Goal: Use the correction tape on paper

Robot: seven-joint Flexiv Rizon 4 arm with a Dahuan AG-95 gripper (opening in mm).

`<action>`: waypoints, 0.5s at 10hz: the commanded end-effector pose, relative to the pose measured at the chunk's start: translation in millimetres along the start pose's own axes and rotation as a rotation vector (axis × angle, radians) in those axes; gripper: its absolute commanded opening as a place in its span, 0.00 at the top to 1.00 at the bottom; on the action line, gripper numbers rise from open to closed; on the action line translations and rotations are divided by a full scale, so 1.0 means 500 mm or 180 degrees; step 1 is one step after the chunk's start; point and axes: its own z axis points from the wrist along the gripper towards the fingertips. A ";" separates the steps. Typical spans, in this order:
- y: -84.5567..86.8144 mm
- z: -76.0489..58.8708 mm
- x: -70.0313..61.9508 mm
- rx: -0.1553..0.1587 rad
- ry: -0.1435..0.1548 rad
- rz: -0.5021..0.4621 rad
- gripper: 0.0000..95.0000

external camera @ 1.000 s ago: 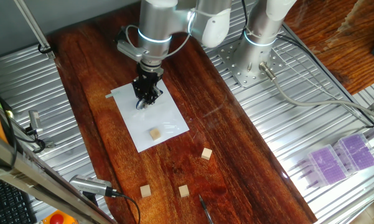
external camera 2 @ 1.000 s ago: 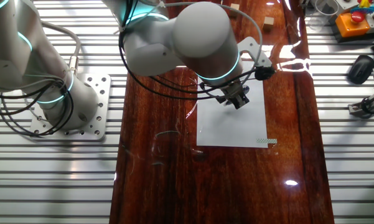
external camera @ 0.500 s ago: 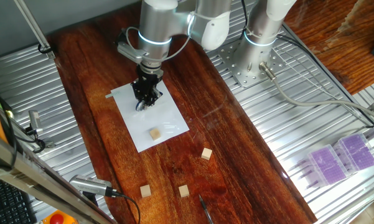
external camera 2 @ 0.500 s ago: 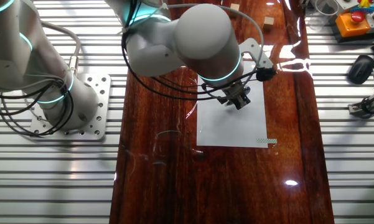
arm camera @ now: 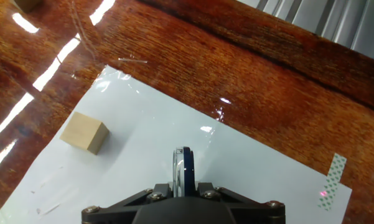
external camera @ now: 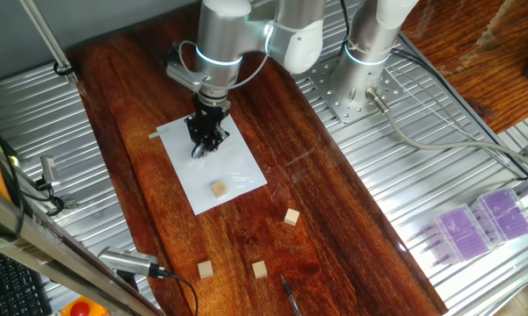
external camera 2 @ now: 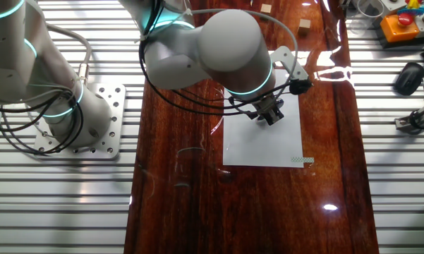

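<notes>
The tool is clamping the correction tape edge-on between its fingers, so in the hand view you're only seeing the thin rim of the dispenser poking out from the tool body, pointing down at the sheet. Going from big to small: the worktop is a glossy dark wood slab throwing a lot of glare, and the paper is lying flat on it, held by a strip of patterned tape at one corner. The tool is sitting over the upper part of the sheet in both fixed views, and I honestly can't tell whether the tip is touching the paper or hovering just above it. There's a wooden cube on the paper off to one side of the dispenser, plus a few more cubes out on the bare wood. For doing this step well, I'd say it's about keeping the dispenser tilted so the tip is pressing evenly, pulling in a straight line across open paper, staying away from that cube, and not pushing so hard that the thin sheet is bunching or sliding on that slick surface.
</notes>
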 end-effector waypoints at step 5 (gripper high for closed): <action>0.009 0.033 -0.021 0.0060 -0.0075 0.0038 1.00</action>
